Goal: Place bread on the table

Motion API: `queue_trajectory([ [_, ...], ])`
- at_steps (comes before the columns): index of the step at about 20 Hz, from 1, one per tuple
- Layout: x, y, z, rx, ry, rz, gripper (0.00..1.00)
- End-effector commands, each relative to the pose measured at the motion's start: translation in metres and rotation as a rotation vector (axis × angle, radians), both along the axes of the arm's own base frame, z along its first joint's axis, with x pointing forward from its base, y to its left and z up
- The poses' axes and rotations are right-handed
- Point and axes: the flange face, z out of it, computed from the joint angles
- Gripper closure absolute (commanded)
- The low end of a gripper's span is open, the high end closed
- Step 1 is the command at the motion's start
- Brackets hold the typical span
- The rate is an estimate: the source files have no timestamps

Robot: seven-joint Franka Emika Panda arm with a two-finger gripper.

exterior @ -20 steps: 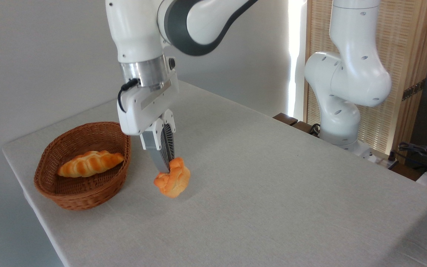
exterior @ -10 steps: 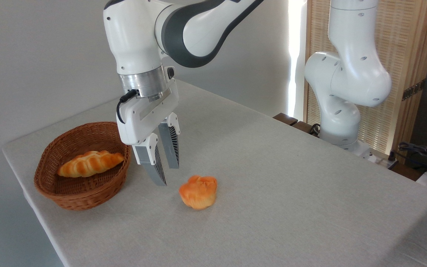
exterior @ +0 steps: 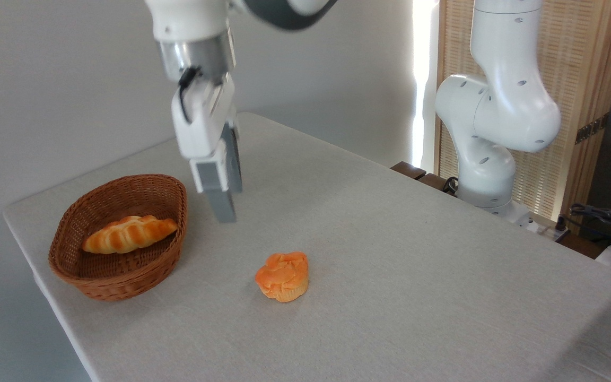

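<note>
The bread [exterior: 282, 276] sits upright on the table [exterior: 417, 254], swirled top up and paler base down, well clear of the wicker basket [exterior: 117, 239], while the gripper [exterior: 225, 212] hangs empty above and to its left, its jaws seen edge-on, so their spacing cannot be told.

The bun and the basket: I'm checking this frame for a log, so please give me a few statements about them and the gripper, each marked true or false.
1. The bun sits upright on the table, outside the basket. True.
2. The gripper is holding the bun. False: it hangs above the table, holds nothing and is clear of the bun.
3. A long ridged loaf lies inside the basket. True.
4. The bun touches the basket. False: bare tabletop lies between them.
5. The basket is empty. False: it holds the loaf.
</note>
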Motion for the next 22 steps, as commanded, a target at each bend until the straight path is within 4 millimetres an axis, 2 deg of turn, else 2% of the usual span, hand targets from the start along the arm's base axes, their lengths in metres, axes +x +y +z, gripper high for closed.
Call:
queue_trajectory([
  [1, 0.003, 0.028, 0.034, -0.066, 0.023, 0.237, 0.00],
  [4, 0.001, 0.036, 0.040, -0.075, 0.033, 0.473, 0.00],
  [7, 0.002, 0.029, 0.040, -0.075, 0.044, 0.621, 0.00],
  [9, 0.001, 0.017, 0.040, -0.059, 0.035, 0.608, 0.00],
  [14, 0.001, 0.024, 0.039, -0.049, 0.036, 0.618, 0.00],
  [18, 0.001, 0.019, 0.039, -0.049, 0.036, 0.609, 0.00],
  [22, 0.001, 0.029, 0.040, -0.050, 0.032, 0.617, 0.00],
])
